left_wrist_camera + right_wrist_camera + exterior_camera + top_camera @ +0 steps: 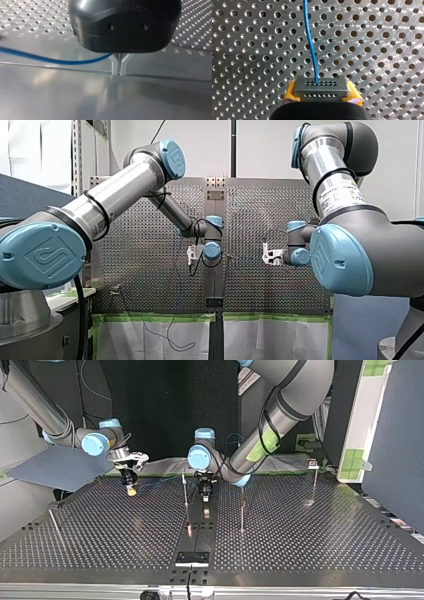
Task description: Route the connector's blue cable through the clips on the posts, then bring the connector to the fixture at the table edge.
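My left metal fingers (114,66) are pinching one blue cable (62,61); my right yellow-padded fingers (290,93) are clamping one grey, hole-dotted connector (321,86) above the perforated bench (382,50).

Blue cable (311,50), grey connector (320,88) w/ hole rows, yellow pads (290,92), silver perforated table (382,45).

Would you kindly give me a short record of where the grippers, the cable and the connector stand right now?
right gripper: shut on the connector, yellow pads at its sides
left gripper: shut on the blue cable
blue cable: leaves the connector's face and runs ahead over the table
posts: upright; cable in clips cannot be told
fixture: at the table edge, connector not yet there
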You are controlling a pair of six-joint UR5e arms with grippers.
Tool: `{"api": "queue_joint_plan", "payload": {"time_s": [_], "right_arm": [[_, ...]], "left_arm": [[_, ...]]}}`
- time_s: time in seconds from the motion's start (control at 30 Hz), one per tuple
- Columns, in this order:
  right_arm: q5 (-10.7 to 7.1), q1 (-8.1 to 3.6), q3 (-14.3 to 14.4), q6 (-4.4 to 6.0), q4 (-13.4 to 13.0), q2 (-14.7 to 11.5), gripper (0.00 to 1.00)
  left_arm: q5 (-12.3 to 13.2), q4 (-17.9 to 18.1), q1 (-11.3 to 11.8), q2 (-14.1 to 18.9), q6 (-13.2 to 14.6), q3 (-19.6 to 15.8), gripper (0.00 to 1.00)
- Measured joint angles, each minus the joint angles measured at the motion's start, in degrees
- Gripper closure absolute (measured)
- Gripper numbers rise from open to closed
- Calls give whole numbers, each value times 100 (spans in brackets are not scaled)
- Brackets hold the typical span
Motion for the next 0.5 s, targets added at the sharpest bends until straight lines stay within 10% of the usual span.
{"api": "queue_joint_plan", "payload": {"time_s": [0.13, 0.5], "right_arm": [[-1, -1, -25, -6, 16, 12, 99], [-3, 3, -31, -15, 52, 28, 99]], "left_arm": [[18, 8, -5, 0, 7, 0, 48], [-114, -99, -51, 0, 70, -1, 36]]}}
